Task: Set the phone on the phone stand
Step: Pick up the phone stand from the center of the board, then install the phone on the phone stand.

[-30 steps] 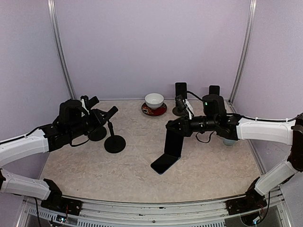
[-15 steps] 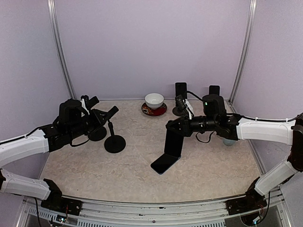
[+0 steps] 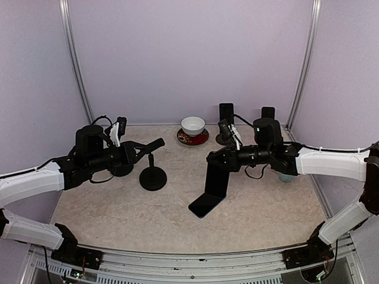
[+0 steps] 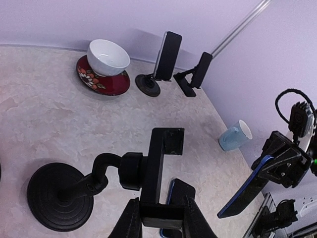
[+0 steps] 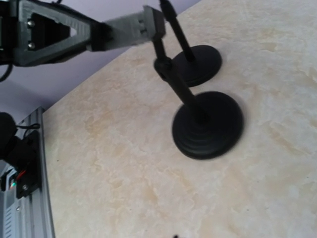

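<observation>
Phones (image 3: 217,177): four, by right tool (image 3: 214,160)

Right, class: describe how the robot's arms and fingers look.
Both arms share a build: the left arm and right arm have smooth white tubular links joined by black joints. Wrists and fingers are black to grey, the fingers long and tapered. Thin black cables loop around the wrists; a small green light shows on the right one.
</observation>
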Action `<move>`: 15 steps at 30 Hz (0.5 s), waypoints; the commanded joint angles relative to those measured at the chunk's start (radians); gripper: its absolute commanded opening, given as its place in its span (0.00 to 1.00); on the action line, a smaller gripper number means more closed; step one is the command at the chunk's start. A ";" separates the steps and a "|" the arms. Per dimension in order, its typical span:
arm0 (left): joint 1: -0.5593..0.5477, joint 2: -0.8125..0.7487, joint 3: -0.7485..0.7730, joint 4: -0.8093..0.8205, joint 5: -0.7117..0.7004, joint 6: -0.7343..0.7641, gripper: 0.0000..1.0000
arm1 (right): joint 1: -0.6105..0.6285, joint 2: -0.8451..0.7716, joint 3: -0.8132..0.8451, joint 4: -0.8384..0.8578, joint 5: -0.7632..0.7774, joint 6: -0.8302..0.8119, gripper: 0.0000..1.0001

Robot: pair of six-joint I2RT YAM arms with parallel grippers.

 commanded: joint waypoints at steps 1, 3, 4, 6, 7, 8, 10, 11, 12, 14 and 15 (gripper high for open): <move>0.001 -0.003 0.014 0.122 0.179 0.091 0.03 | -0.008 -0.031 0.013 0.079 -0.077 -0.008 0.00; 0.002 -0.009 0.005 0.149 0.231 0.104 0.03 | -0.006 -0.032 0.015 0.086 -0.108 -0.016 0.00; 0.002 -0.014 0.003 0.160 0.251 0.112 0.03 | -0.004 -0.033 0.018 0.087 -0.121 -0.021 0.00; 0.001 -0.022 0.002 0.171 0.293 0.131 0.03 | 0.005 -0.032 0.027 0.087 -0.148 -0.036 0.00; 0.001 -0.028 0.004 0.174 0.315 0.140 0.02 | 0.012 -0.033 0.033 0.086 -0.164 -0.046 0.00; 0.002 -0.032 0.004 0.178 0.339 0.147 0.02 | 0.019 -0.033 0.039 0.085 -0.182 -0.057 0.00; 0.001 -0.038 0.006 0.182 0.382 0.166 0.02 | 0.035 -0.033 0.055 0.083 -0.222 -0.081 0.00; 0.001 -0.040 0.008 0.179 0.393 0.172 0.01 | 0.044 -0.034 0.064 0.081 -0.239 -0.097 0.00; 0.001 -0.041 0.011 0.175 0.404 0.177 0.01 | 0.054 -0.033 0.074 0.076 -0.258 -0.111 0.00; 0.000 -0.038 0.015 0.169 0.426 0.180 0.00 | 0.072 -0.029 0.100 0.063 -0.293 -0.142 0.00; 0.000 -0.035 0.014 0.170 0.439 0.179 0.00 | 0.081 -0.023 0.113 0.057 -0.312 -0.152 0.00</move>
